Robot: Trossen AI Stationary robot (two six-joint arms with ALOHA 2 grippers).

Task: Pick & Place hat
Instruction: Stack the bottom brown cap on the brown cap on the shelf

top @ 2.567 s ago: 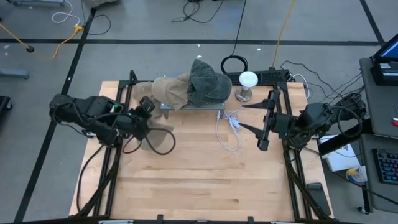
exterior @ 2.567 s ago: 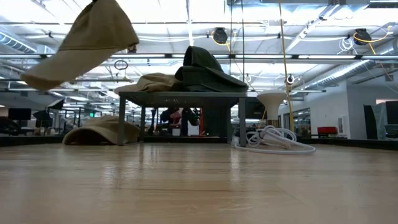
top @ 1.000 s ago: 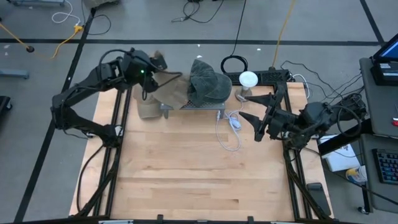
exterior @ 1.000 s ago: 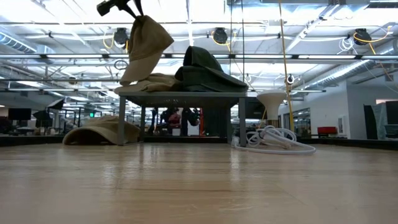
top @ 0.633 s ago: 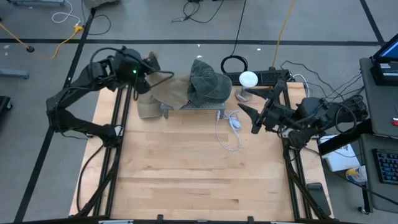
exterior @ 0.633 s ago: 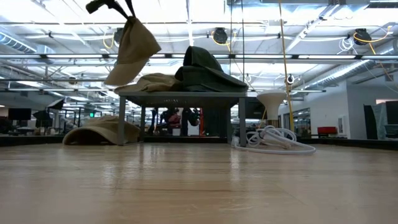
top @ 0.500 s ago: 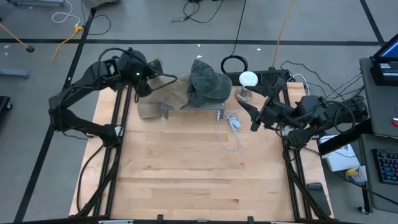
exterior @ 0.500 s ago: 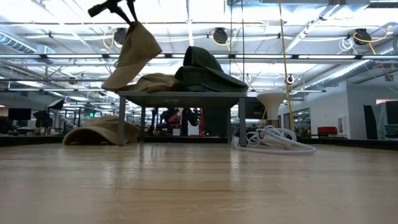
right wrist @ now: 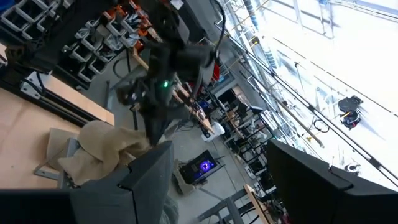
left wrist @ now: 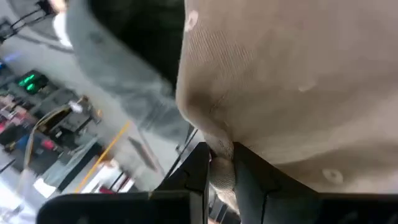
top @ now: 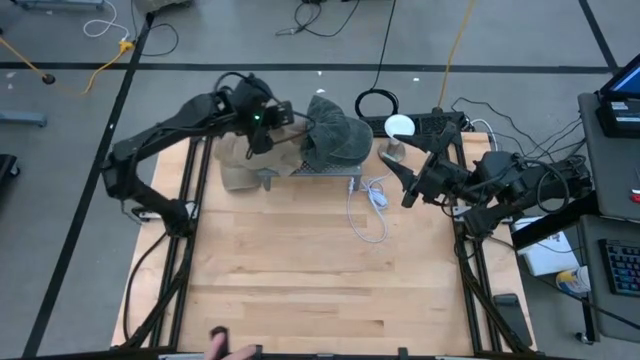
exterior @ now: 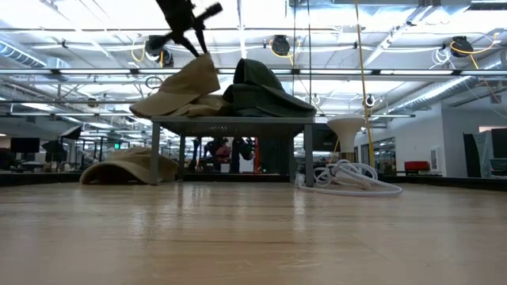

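My left gripper is shut on a tan hat over a small grey stand at the table's far side. A second tan hat and a dark green hat lie on the stand's top. Another tan hat lies on the table, brim down, at the stand's left. My right gripper hovers open to the right of the stand, holding nothing. My left gripper pinches a bunched fold of the tan hat's cloth between its two fingers, at the hat's upper end. The fingers come slanting down from above. The hat spreads out below them, its lower part on the tan hat on the stand.
A white cable lies coiled on the table right of the stand. A white mushroom-shaped object stands at the far right. The wooden tabletop toward the near edge has free room.
My left gripper has carried the tan hat toward the table's far side and over the stand, tipping as it went. The hat hung and swung below the fingers before; now its lower part lies spread on the stand's tan hat. My right gripper has swung slightly toward the far edge.
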